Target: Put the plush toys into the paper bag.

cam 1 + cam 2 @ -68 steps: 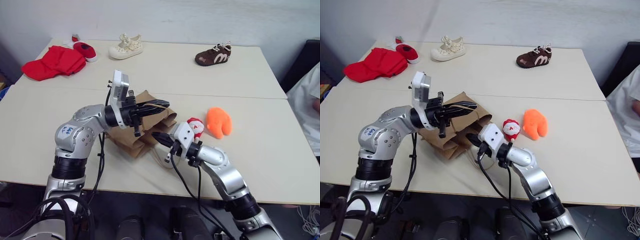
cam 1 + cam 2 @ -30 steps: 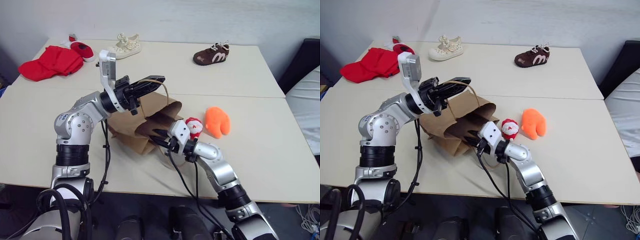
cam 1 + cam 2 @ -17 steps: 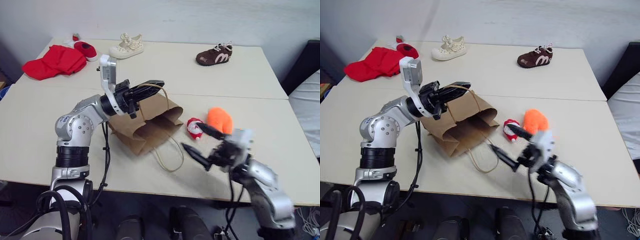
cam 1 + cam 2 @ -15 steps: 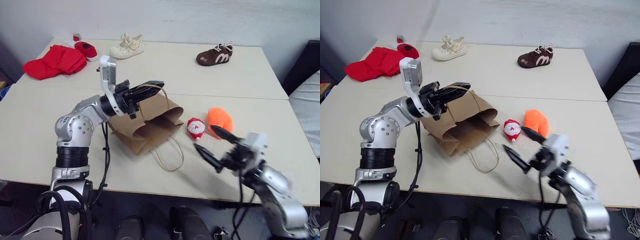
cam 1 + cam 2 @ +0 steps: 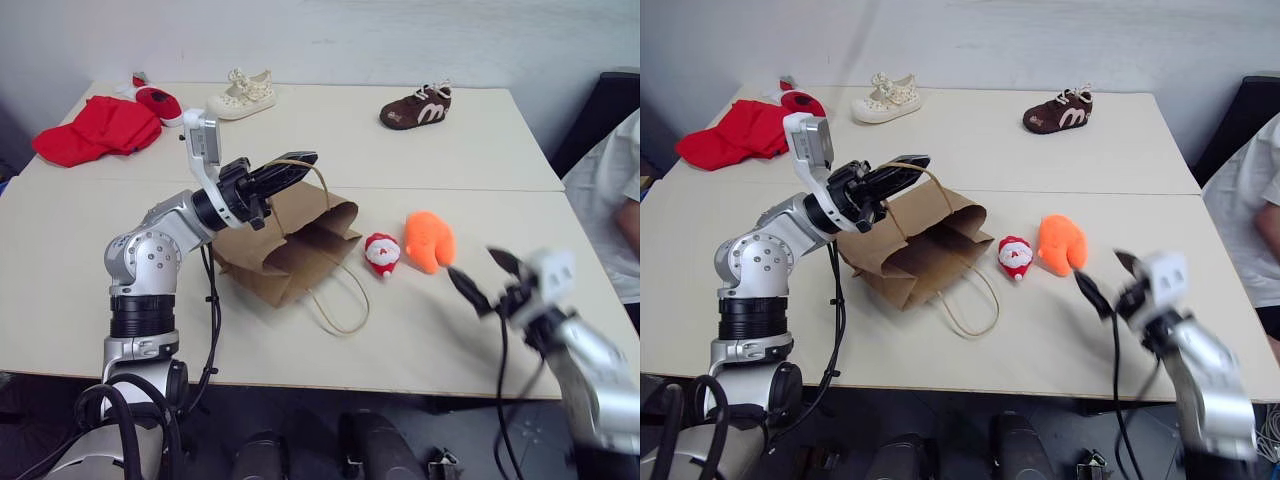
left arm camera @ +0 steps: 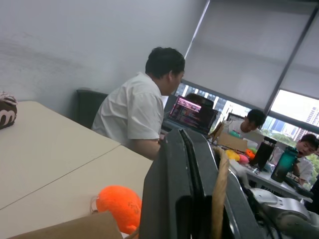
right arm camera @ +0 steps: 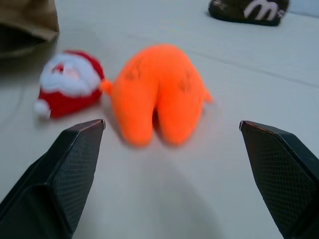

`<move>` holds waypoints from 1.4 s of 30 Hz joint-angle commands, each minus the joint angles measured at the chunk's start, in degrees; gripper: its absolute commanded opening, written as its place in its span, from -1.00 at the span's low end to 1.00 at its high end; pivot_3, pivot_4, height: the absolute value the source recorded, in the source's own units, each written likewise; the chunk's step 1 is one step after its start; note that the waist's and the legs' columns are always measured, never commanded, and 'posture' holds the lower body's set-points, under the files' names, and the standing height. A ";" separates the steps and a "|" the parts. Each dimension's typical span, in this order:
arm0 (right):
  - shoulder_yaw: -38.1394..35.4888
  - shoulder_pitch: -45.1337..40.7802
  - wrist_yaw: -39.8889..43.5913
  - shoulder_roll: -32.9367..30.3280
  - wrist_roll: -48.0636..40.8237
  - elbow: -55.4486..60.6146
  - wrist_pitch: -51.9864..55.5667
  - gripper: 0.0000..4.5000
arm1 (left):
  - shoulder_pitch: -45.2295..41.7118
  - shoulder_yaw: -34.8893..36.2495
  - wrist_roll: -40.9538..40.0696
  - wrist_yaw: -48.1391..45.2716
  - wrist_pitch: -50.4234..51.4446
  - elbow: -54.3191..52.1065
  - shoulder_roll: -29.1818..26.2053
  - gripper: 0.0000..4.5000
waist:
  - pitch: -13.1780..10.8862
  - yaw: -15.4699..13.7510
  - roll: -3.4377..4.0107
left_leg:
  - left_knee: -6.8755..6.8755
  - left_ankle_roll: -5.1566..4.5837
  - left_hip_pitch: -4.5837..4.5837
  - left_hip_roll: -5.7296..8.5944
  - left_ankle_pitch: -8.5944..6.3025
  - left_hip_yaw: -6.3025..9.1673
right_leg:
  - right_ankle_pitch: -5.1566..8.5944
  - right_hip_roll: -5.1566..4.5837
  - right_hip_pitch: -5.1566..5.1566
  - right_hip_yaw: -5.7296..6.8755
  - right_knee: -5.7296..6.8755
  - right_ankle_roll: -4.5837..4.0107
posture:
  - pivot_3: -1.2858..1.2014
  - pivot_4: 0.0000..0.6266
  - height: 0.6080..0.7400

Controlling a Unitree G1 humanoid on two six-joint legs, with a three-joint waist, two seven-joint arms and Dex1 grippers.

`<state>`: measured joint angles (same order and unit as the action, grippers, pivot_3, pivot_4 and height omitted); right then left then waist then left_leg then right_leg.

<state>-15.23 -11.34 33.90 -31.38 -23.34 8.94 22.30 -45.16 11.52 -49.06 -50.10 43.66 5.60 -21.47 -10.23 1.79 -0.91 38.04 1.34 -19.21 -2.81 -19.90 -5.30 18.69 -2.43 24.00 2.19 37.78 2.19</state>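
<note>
My right gripper (image 5: 480, 275) swung out from the paper bag (image 5: 290, 240), jaws spread, now facing the orange toy (image 7: 158, 92); left gripper (image 5: 285, 172) keeps pinching the handle

My 2 arms are silver metal with black joints and black cables looped alongside. The left pincer (image 5: 296, 165) has 2 slim black fingers behind a white wrist block; the right pincer (image 7: 172, 134) shows textured black fingertips.
</note>
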 commanded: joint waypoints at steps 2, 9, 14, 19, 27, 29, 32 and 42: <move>4.75 -11.28 -1.57 -0.78 2.50 -10.54 7.11 0.97 | -1.05 0.44 -0.14 -0.17 -0.41 -0.29 -0.55 -1.00 | 0.00 -1.54 -0.06 | -0.08 0.11 -0.13 -0.06 0.05 0.25 | 0.14 0.07 0.04 0.19 -0.05 -0.09 | 0.03 -0.52 1.00; 11.30 -23.76 -2.76 -1.00 8.65 -24.72 12.53 0.55 | -0.75 -0.67 0.99 -0.18 -1.76 -1.02 0.32 -1.00 | 0.01 -1.58 -0.05 | 0.50 -0.20 -1.28 0.09 0.09 0.14 | -0.02 -0.16 1.00 0.12 0.16 0.18 | 0.03 -0.52 1.00; 9.79 -21.03 -1.21 -1.95 8.65 -21.62 11.09 -0.20 | -0.74 -0.52 0.99 -0.26 -1.96 -1.26 0.08 -1.00 | 0.01 -1.55 -0.05 | 0.58 -0.21 -1.27 0.08 0.08 0.15 | -0.04 -0.16 0.97 0.12 0.20 0.19 | 0.03 -0.52 1.00; 5.05 -17.26 11.75 -4.08 2.68 -13.97 -4.57 -0.75 | -0.87 -0.56 0.86 -0.36 -1.87 -0.98 0.06 -1.00 | 0.01 -1.66 -0.04 | 0.58 -0.23 -1.27 0.12 0.07 0.18 | -0.07 -0.16 0.90 0.14 0.13 0.25 | 0.03 -0.52 1.00; 11.61 -13.98 12.40 -4.60 -9.69 11.65 15.12 -0.80 | -3.08 -0.21 -0.52 -0.18 -0.76 1.24 1.61 -1.00 | 0.00 -1.36 -0.04 | 0.56 -0.18 -1.12 0.02 0.06 0.18 | -0.09 -0.06 0.79 0.13 0.14 0.26 | 0.03 -0.52 1.00; 17.96 -14.12 6.12 0.53 -8.82 15.63 20.63 -0.80 | -3.96 -0.12 -0.67 0.22 -0.72 2.02 2.55 -1.00 | 0.02 -1.35 -0.08 | 0.57 -0.18 -1.10 0.03 0.06 0.20 | -0.09 -0.09 0.74 0.13 0.14 0.25 | 0.03 -0.52 1.00; 23.53 -14.85 1.64 4.86 -4.32 14.79 21.30 -0.80 | -4.29 0.17 -0.77 0.38 -0.66 2.51 3.62 -1.00 | 0.02 -1.45 -0.07 | 0.61 -0.18 -1.14 0.04 0.06 0.20 | -0.09 -0.11 0.79 0.13 0.17 0.24 | 0.03 -0.52 1.00; 32.81 -25.53 -3.69 13.80 8.30 0.61 16.15 -0.80 | -3.31 -0.58 -0.21 0.08 -1.27 2.09 6.19 -1.00 | 0.02 -1.31 -0.08 | 0.88 -0.32 -1.28 0.07 -0.02 0.25 | -0.10 -0.15 0.81 0.22 0.17 0.25 | 0.03 -0.52 1.00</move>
<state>17.71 -35.62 30.43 -17.90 -16.51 10.08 40.05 -48.52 10.47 -48.56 -49.74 43.23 9.51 -15.31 -10.21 0.48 -0.98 38.92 1.01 -20.50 -2.73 -19.92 -5.05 18.60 -2.59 24.81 2.40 37.94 2.44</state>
